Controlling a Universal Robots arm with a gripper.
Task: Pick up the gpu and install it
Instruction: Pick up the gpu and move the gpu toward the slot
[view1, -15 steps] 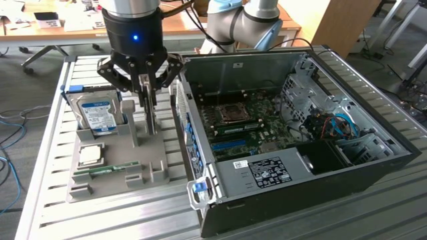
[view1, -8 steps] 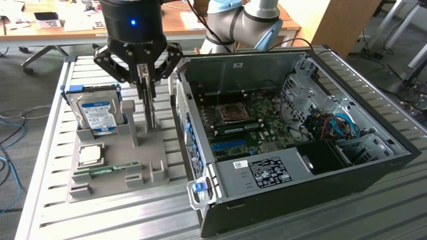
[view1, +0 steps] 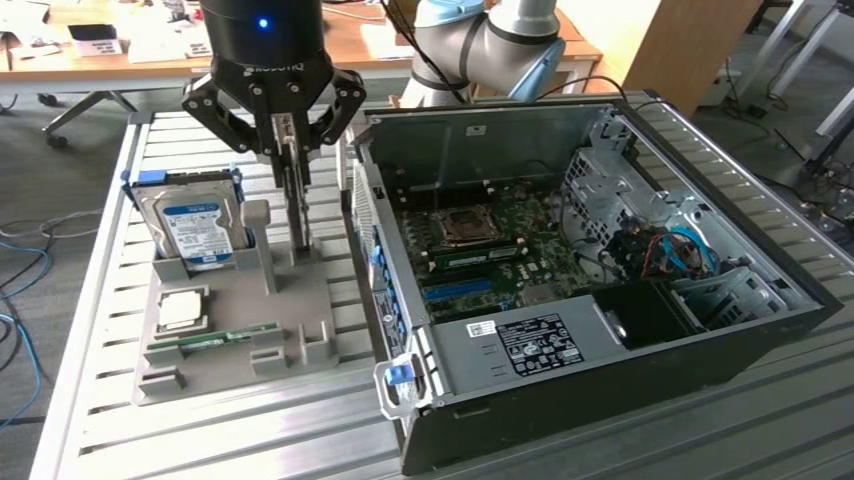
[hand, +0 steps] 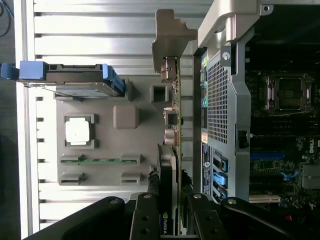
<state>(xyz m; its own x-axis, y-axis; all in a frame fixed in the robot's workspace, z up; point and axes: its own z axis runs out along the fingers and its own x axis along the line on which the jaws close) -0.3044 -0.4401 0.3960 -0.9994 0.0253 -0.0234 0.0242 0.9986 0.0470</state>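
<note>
The gpu (hand: 175, 125) stands on edge, seen end-on: thin green board, silver bracket at one end, black cooler wearing an NVIDIA badge (hand: 164, 225). The gripper (hand: 170, 212) has its fingers (hand: 145, 217) partly closed, pinching the card by both faces. It's over the grey tray (view1: 227, 300), just beside the open case (view1: 601, 380); lifted clear or not, I can't tell. Robotiq lettering marks the gripper body.

A grey holder tray (view1: 304, 292) is resting on a slatted metal table (view1: 214, 440). A hard drive (view1: 198, 225) with a blue-white label is standing on edge in a slot at one end of the tray. A square processor chip (view1: 183, 310) is sitting in a recess nearer the tray's middle. Beyond it, a thin green RAM stick (view1: 214, 340) is lying in a long groove. An open computer case (view1: 601, 400) is lying just beside the tray, on the exterior view's right, showing its motherboard (view1: 494, 262).
</note>
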